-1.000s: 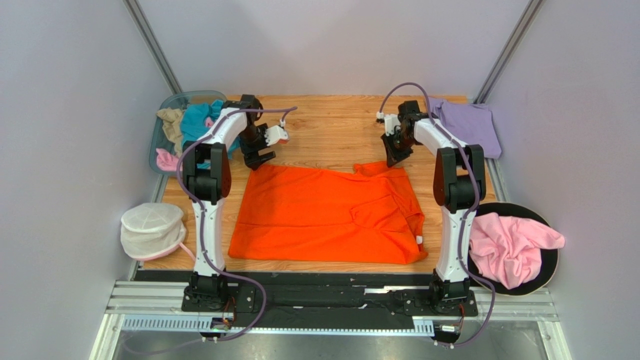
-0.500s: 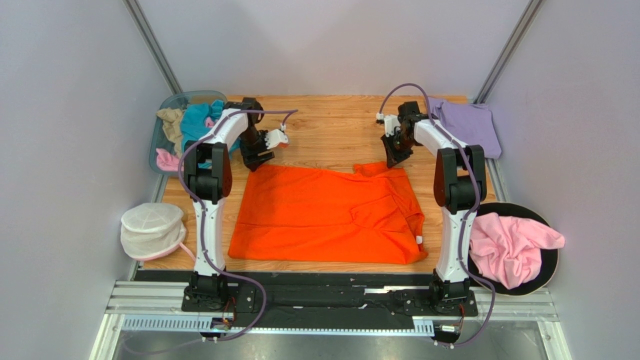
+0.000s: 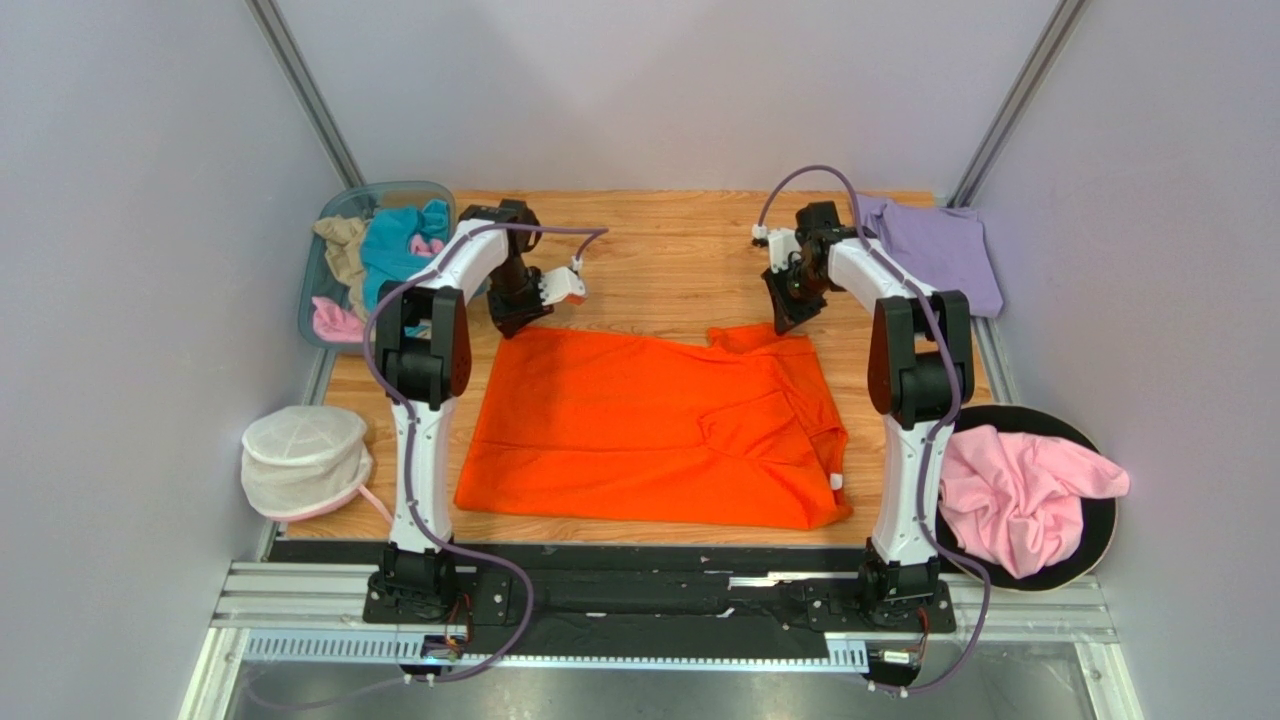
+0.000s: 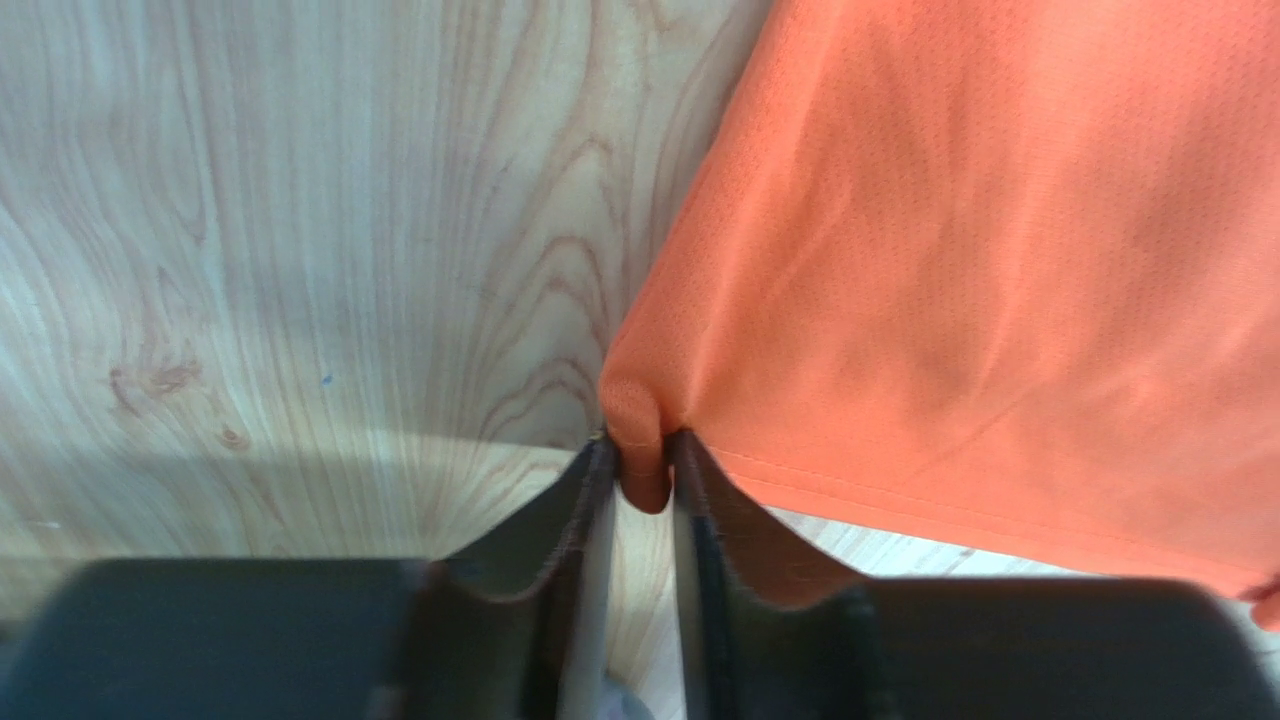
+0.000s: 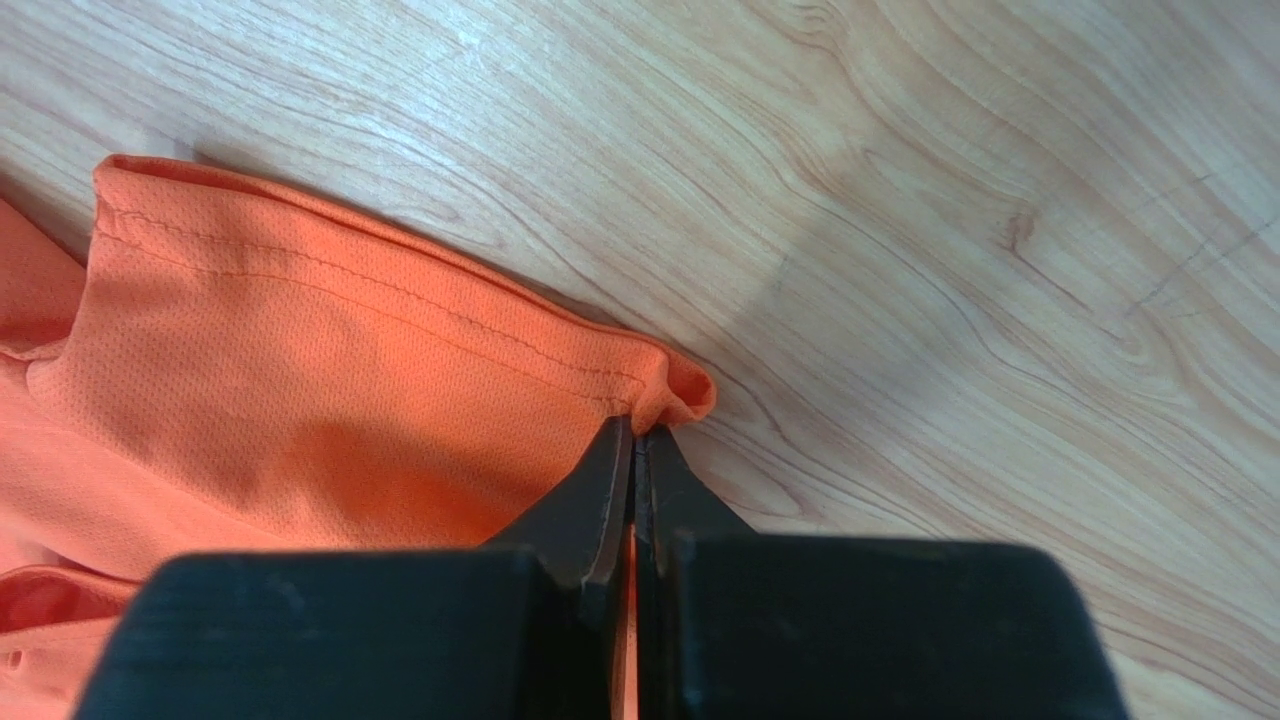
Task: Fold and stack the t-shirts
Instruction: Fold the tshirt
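Note:
A bright orange t-shirt (image 3: 646, 428) lies spread flat on the wooden table (image 3: 661, 255). My left gripper (image 3: 516, 320) is at its far left corner. In the left wrist view the jaws (image 4: 643, 450) are pinched on a small fold of that orange corner (image 4: 977, 270). My right gripper (image 3: 784, 320) is at the far right corner, shut on the stitched hem of the orange cloth (image 5: 301, 390), its tips (image 5: 639, 428) pressed together. A pale lavender t-shirt (image 3: 939, 248) lies at the back right.
A clear bin (image 3: 334, 210) at the back left holds teal (image 3: 394, 240), tan (image 3: 346, 248) and pink cloth. A pink t-shirt (image 3: 1029, 488) is crumpled on a black round tray (image 3: 1104, 518) at the right. A white mesh pouch (image 3: 305, 458) sits left of the table.
My left gripper has moved down onto the orange shirt's far left corner and closed on it. The right arm has stayed put.

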`<state>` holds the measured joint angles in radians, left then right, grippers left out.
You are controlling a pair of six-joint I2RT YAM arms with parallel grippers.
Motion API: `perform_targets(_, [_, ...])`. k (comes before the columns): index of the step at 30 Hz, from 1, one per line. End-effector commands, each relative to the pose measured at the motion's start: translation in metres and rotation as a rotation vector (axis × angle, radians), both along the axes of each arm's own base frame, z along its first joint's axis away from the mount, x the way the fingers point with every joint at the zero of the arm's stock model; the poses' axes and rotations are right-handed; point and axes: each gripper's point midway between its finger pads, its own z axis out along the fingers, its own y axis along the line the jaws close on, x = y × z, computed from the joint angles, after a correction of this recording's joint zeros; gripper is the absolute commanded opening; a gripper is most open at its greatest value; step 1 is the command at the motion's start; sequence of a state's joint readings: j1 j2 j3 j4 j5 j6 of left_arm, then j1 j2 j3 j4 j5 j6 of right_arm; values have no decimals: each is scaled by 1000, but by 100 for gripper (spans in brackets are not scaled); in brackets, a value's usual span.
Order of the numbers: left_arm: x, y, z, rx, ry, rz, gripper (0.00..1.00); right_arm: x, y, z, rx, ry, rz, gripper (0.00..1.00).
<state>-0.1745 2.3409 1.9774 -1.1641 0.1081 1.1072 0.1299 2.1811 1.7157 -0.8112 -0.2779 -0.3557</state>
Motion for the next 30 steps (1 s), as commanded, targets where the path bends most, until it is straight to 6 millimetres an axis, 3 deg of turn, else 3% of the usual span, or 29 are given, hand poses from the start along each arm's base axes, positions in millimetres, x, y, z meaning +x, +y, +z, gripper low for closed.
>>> perform_targets(1, [-16,-10,-27,-35,84,-12,18,11,1,31,-3,-92,15,0])
perform_targets(4, [-14,-12,-25,-35,68,-1,0,11,1,34,-3,-98,15,0])
perform_targets(14, [-3,-21,19,-70,-66,52,0,6,2,69,3,-150,19,0])
perform_targets(20, [-11,-25,41,-65,-126,47,0,-13,4,85,17,-163,26,0])
perform_targets(30, [-28,-14,64,-26,-192,62,0,-50,13,89,33,-154,57,0])
